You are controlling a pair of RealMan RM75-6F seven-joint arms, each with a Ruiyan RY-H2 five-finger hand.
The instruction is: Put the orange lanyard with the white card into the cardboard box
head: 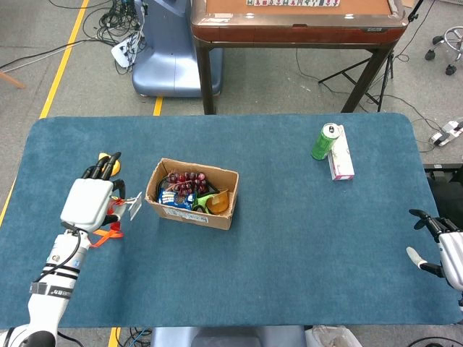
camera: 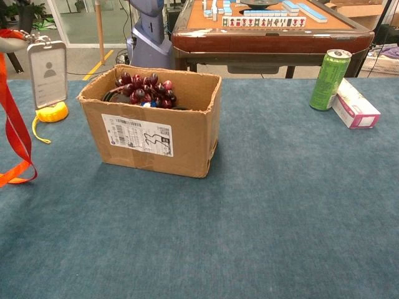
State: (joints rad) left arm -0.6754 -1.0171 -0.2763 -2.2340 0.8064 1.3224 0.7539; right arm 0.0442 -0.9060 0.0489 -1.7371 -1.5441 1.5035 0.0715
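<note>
My left hand (head: pixel 90 201) holds the orange lanyard (camera: pixel 15 132) up above the table, left of the cardboard box (head: pixel 192 194). The lanyard strap (head: pixel 107 230) hangs below the hand, and its white card (camera: pixel 50 73) dangles beside the box's left wall, a short gap away. In the chest view only a small part of that hand shows at the top left corner. The cardboard box (camera: pixel 156 126) stands open and holds dark grapes (camera: pixel 143 87) and other items. My right hand (head: pixel 445 247) is held above the table's right edge, fingers apart, holding nothing.
A yellow tape measure (camera: pixel 51 112) lies left of the box, partly behind my left hand in the head view. A green can (head: pixel 325 141) and a pink-white carton (head: pixel 340 155) stand at the back right. A wooden table (head: pixel 296 22) is behind.
</note>
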